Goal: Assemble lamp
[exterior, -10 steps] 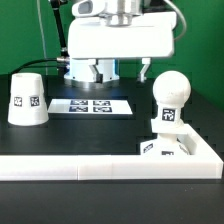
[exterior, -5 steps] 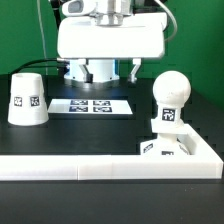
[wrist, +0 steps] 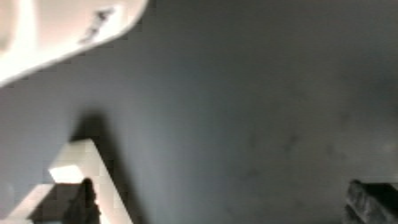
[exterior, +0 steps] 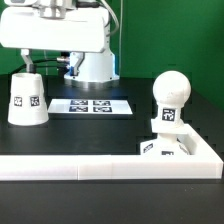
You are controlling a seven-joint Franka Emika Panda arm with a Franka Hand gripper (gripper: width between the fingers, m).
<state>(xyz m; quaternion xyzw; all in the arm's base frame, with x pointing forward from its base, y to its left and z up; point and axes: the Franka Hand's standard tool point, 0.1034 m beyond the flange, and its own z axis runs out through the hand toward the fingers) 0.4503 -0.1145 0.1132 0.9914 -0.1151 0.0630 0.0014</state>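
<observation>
The white cone shade (exterior: 25,98) stands on the black table at the exterior view's left. The round bulb (exterior: 170,98) stands upright on the square base (exterior: 168,146) at the right, against the white wall. My gripper (exterior: 50,62) hangs above and just behind the shade, apart from it. In the wrist view my gripper (wrist: 217,200) is open and empty, its dark fingertips (wrist: 64,203) wide apart over the bare table. That view is blurred, with a pale shape (wrist: 54,40) I cannot identify.
The marker board (exterior: 92,105) lies flat between the shade and the bulb. A white wall (exterior: 100,166) runs along the table's front and turns back at the right. The white robot pedestal (exterior: 96,66) stands behind the marker board.
My gripper has swung from above the marker board to the exterior view's left, ending over the shade. The lamp parts have not moved.
</observation>
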